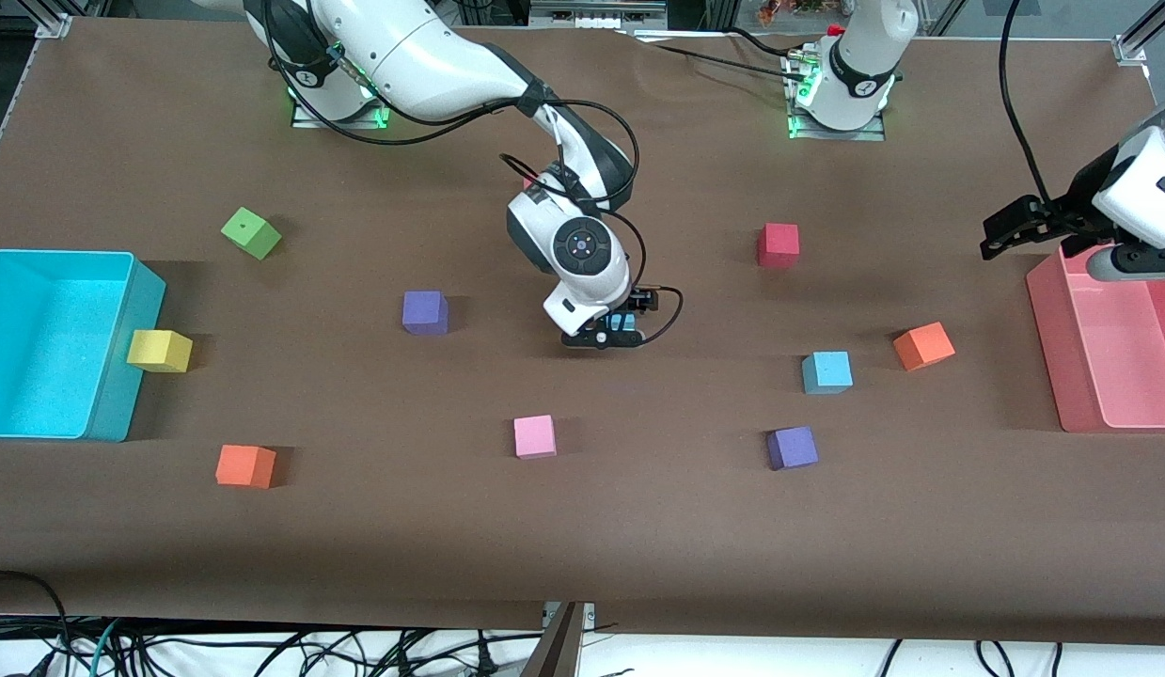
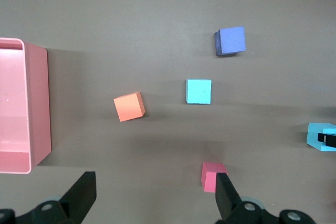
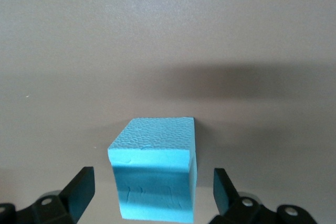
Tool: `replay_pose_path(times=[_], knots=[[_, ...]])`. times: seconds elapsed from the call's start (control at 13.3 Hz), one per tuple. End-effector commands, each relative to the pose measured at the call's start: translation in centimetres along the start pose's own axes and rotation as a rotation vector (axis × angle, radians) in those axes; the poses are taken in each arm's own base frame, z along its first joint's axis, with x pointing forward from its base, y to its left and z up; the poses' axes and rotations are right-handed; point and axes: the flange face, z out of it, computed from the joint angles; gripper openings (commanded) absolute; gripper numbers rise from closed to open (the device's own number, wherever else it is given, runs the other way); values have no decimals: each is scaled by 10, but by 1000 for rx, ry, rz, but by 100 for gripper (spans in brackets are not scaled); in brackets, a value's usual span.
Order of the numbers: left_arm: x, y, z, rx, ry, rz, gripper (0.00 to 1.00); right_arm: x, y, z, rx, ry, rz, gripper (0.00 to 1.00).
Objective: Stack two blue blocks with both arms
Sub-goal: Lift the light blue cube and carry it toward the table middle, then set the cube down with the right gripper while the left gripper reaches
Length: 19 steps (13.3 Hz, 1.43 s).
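I have the right hand (image 1: 612, 331) low over the middle of the worktop (image 1: 582, 527), fingers spread apart with one blue block (image 3: 155, 174) sitting between them. In the right wrist view the block is centred in the gap, its faces roughly square to the fingers (image 3: 79, 192), with clear space on both sides, so nothing is clamped yet. I judge the next move to be a simple retreat, leaving the block on the worktop.

The second blue block (image 1: 826, 371) rests on the worktop toward the left arm's end, at about four o'clock from the right hand in the front view. An orange block (image 1: 923, 345) lies just beside it at two o'clock, a purple block (image 1: 792, 448) at seven o'clock, and a red block (image 1: 779, 245) well up at eleven o'clock.

The left hand (image 1: 1019, 228) hangs high over the edge of the pink tray (image 1: 1071, 376), fingers apart and empty, waiting. Its wrist view looks down on that second blue block (image 2: 199, 91), but the left arm is not plainly the nearer one to it. The middle block is the natural base; the carry runs toward it.
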Motion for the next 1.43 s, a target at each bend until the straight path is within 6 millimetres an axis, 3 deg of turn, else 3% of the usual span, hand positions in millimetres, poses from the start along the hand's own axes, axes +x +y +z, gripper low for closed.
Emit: replay_pose_path(times=[0.0,0.15,0.23,0.3,0.45,0.6,0.75,1.05,1.2,1.28,1.35], knots=[[7,2,8,19,17,26,100,11,0,-30,34,11,-26,100],[16,4,31,14,28,29,100,16,9,-63,22,9,-149,100],[21,6,50,10,26,31,100,26,25,-77,11,-12,-243,100],[25,10,65,10,31,36,100,31,39,-87,-6,-43,-317,100],[28,12,73,9,34,39,100,36,61,-96,0,-65,-497,100],[38,15,99,13,13,43,100,43,75,-83,68,-42,-616,100],[42,31,146,18,4,69,100,42,88,-81,153,10,-667,100],[53,53,215,30,-29,104,100,3,125,-66,253,169,-752,100],[55,61,242,26,5,116,100,-13,135,-55,256,249,-829,100],[58,68,258,28,7,124,100,-23,129,-49,283,280,-868,100],[61,72,272,28,20,130,100,-23,133,-43,301,303,-892,100]])
